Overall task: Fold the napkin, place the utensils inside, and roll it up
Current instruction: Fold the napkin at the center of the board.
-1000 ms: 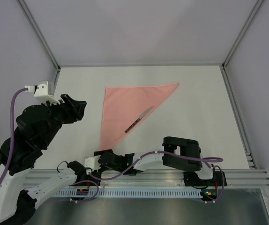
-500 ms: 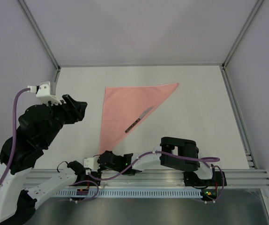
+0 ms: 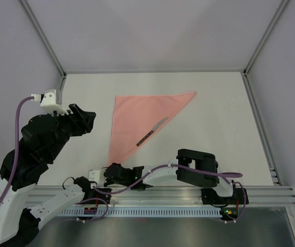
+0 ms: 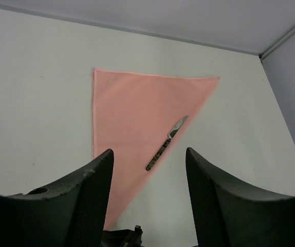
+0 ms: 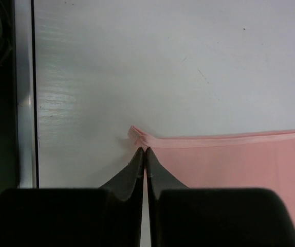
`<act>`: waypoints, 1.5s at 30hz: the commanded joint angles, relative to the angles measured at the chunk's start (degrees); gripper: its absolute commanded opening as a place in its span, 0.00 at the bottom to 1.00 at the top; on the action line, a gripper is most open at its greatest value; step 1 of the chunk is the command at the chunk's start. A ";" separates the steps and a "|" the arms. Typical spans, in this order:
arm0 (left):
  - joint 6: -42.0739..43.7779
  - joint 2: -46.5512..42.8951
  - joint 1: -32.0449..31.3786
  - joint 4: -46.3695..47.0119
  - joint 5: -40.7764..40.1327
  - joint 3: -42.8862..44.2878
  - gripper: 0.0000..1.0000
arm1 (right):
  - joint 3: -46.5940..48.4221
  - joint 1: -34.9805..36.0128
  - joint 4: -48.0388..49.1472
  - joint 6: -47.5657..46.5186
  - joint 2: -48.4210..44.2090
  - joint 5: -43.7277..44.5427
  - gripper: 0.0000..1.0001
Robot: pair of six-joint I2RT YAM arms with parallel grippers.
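Napkin (image 3: pixel 132 116) folded to triangle, knife (image 3: pixel 152 131) on it; rolling not begun; right end effector (image 5: pixel 143 150) closed at near corner, hold unclear; left end effector (image 4: pixel 148 154) partly open, empty.

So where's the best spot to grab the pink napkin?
Its near pointed corner, coming from the robot's side. The napkin lies flat, folded into a triangle, and that tip curls up slightly, so a pinch can catch it. The right end effector sits shut right at it.
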 commanded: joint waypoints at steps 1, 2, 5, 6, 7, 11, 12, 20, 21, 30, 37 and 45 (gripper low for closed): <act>-1.58 0.08 -0.03 0.51 -1.05 0.16 0.63 | 3.31 -1.56 -2.19 2.57 -3.13 0.20 0.07; -1.49 0.17 0.06 0.68 -0.97 0.25 0.63 | 3.57 -1.83 -2.72 3.18 -3.82 0.29 0.07; -1.58 0.70 0.06 1.30 -0.44 0.25 0.63 | 3.66 -3.06 -3.96 3.98 -5.32 0.82 0.07; -1.58 1.05 -0.02 1.47 -0.18 0.25 0.63 | 3.57 -3.41 -4.39 4.15 -5.67 1.17 0.07; -1.58 1.31 0.06 1.91 0.00 0.25 0.63 | 3.49 -4.20 -5.27 4.42 -6.11 1.43 0.07; -1.32 2.37 -0.02 3.23 0.96 0.51 0.63 | 2.96 -6.92 -7.38 5.65 -8.57 2.05 0.05; -1.23 2.54 0.06 3.58 1.23 0.51 0.63 | 2.61 -7.54 -7.73 6.17 -9.01 2.31 0.05; -0.26 6.32 0.06 5.96 3.43 1.39 0.63 | 0.06 -18.69 -12.39 8.46 -12.79 2.49 0.03; -0.17 6.58 0.06 6.48 3.95 1.30 0.63 | -0.46 -20.01 -13.44 8.90 -13.06 2.40 0.02; 0.62 10.36 0.06 9.47 6.77 1.21 0.63 | -4.24 -34.86 -15.73 11.98 -14.55 1.00 0.00; 1.06 12.65 -0.03 11.93 8.87 -0.28 0.63 | -5.39 -40.67 -15.74 13.03 -13.59 0.64 0.00; 0.71 14.15 -0.02 14.92 10.81 -4.58 0.63 | -6.01 -43.49 -15.91 14.44 -13.15 0.64 0.00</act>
